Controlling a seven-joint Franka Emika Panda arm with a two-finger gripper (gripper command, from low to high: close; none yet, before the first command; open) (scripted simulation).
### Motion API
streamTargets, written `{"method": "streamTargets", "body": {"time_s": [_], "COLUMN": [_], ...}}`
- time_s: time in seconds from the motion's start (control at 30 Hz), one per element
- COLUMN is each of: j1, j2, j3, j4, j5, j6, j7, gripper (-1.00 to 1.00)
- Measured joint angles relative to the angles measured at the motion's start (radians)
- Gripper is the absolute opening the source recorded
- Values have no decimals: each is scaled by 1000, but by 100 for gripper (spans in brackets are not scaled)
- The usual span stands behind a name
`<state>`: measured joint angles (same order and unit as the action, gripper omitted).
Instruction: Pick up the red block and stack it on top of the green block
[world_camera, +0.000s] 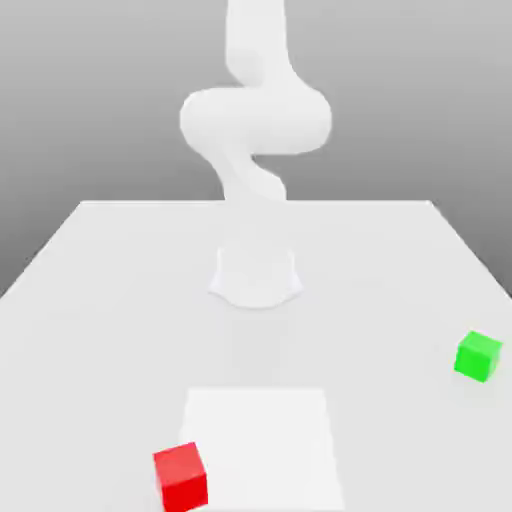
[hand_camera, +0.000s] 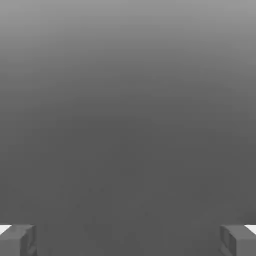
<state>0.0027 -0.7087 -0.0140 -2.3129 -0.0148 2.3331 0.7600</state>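
Note:
The red block (world_camera: 181, 476) sits on the white table near its front edge, toward the exterior view's left. The green block (world_camera: 478, 356) rests on the table far to the exterior view's right, a little further back. The two blocks are well apart. In the hand view my gripper (hand_camera: 128, 240) is open: its grey fingertips (hand_camera: 17, 240) stand far apart at the picture's two sides, with nothing between them. Behind them is only plain grey background, with neither block there. The white arm (world_camera: 255, 120) rises from its base (world_camera: 256, 275) at the table's middle.
The white table (world_camera: 100, 300) stretches wide around the arm's base. A pale square shape (world_camera: 258, 445) shows near the front edge just beside the red block; I cannot tell what it is.

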Motion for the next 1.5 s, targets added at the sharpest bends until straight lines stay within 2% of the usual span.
{"method": "streamTargets", "body": {"time_s": [0.43, 0.67, 0.83, 0.97, 1.0, 1.23, 1.4, 1.5], "j1": [17, -7, -42, -70, -76, -79, -53, 33], "j2": [476, 732, 914, 1060, 1095, 1103, 952, 903], "j3": [-102, -129, -114, -84, -75, -73, -92, -30], "j4": [-68, -104, -127, -112, -107, -106, -132, -162], "j5": [-24, 26, 72, 108, 116, 117, 78, 68], "j6": [173, 265, 334, 441, 470, 476, 352, 335], "j7": [-248, -424, -554, -596, -602, -603, -566, -461], "gripper": [0, 0, 0, 0, -100, -100, -100, -100]}}
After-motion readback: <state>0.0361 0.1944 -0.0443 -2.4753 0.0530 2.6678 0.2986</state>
